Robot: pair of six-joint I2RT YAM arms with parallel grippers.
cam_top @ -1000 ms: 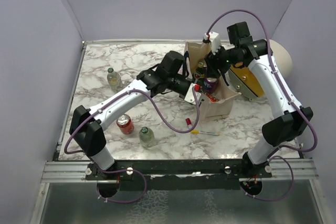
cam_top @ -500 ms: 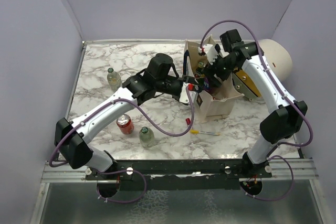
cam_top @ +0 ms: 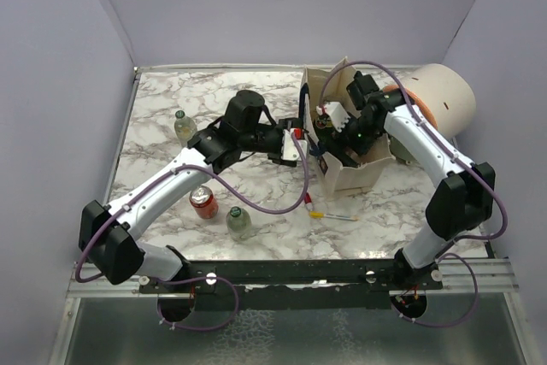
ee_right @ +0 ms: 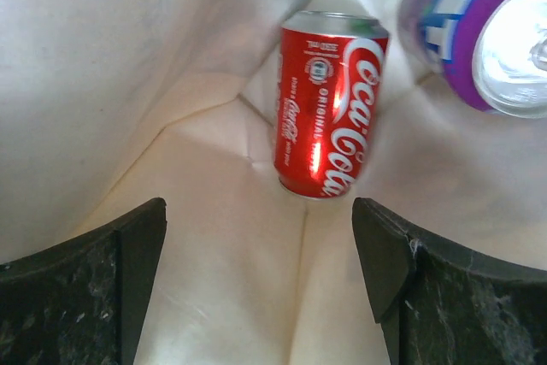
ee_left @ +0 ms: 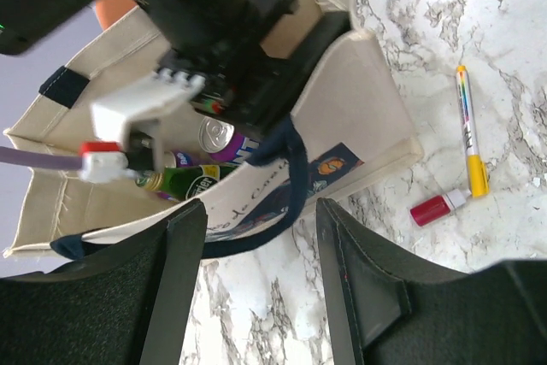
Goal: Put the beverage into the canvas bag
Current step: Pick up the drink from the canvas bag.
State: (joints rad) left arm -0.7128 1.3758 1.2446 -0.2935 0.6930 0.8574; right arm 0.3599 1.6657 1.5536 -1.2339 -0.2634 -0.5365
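Grey-veined marble table (cam_top: 162, 130) boxed by lilac walls (cam_top: 256, 6), right gripper (ee_right: 256, 228) splayed, empty, inside the canvas bag (cam_top: 355, 179) over red cola can (ee_right: 329, 117) and purple can (ee_right: 479, 40), left gripper (ee_left: 261, 211) spread open at the bag's navy handle (ee_left: 291, 185).

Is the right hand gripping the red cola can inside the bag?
No, the red cola can sits free inside the canvas bag, ahead of the right hand, whose fingers are wide open.

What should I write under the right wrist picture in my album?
Open right hand above a red cola can and a purple can inside the canvas bag.
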